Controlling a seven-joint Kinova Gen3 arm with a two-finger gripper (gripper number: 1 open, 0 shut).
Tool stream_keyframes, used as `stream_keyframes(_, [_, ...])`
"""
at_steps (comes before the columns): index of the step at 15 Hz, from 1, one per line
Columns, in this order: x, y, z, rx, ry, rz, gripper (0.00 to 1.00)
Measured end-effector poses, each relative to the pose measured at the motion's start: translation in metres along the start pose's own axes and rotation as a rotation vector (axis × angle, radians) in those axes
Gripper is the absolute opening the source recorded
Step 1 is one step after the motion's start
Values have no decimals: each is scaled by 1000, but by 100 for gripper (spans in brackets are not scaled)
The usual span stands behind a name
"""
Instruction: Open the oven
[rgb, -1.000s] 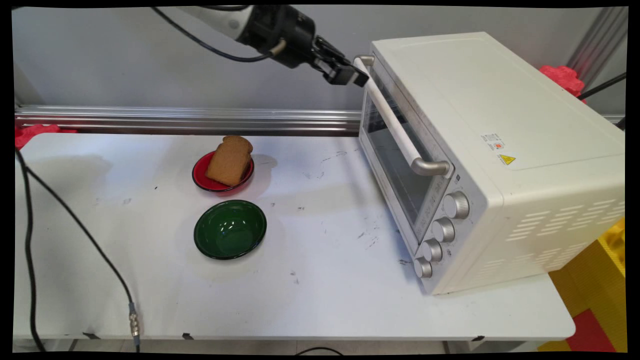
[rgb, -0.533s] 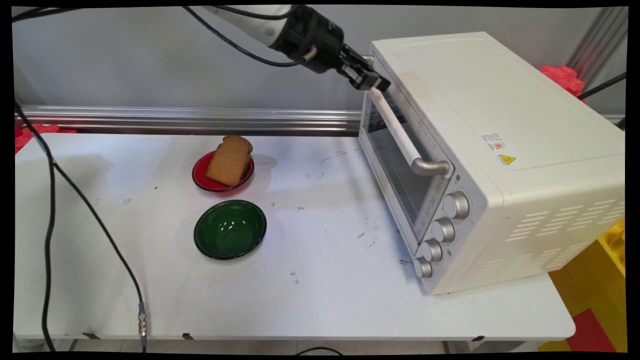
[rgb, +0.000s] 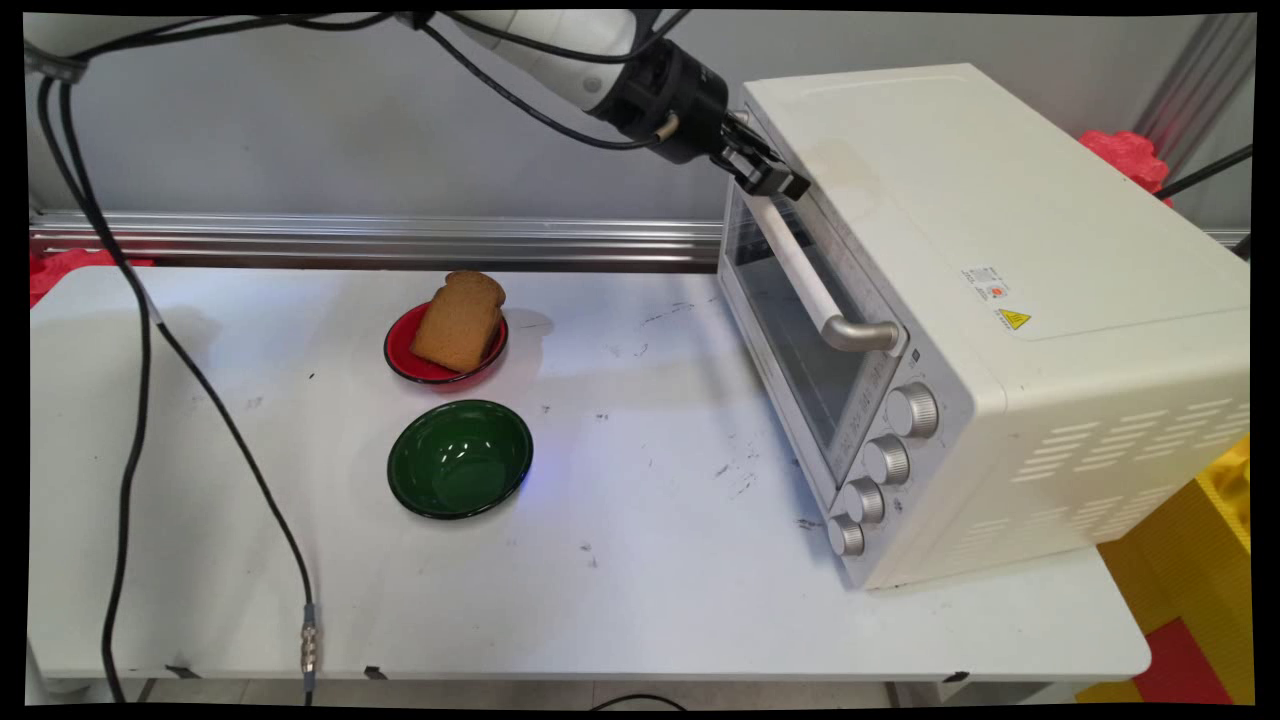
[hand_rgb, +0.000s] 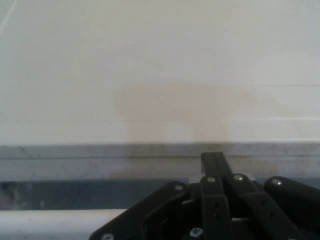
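toaster oven (rgb: 1000, 300) before me | red plate (rgb: 400, 362) with bread (rgb: 460, 320) left of it | green bowl (rgb: 460, 458) nearer my surface's (rgb: 650, 580) front

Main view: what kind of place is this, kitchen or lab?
Probably a lab test bench, not a kitchen: the toaster oven sits on a scuffed white table, with an aluminium rail along the wall and loose black cables.

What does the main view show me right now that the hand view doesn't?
Only the main view shows the table, the bread slice on the red plate, the empty green bowl and the oven's knobs. Only the hand view shows the gripper's linkage close up. Both show the gripper at the oven's handle, door closed.
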Motion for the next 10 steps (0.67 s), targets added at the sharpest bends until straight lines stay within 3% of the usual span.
stream_keyframes(10, [-3, -7, 25, -7, -56, -8, 0])
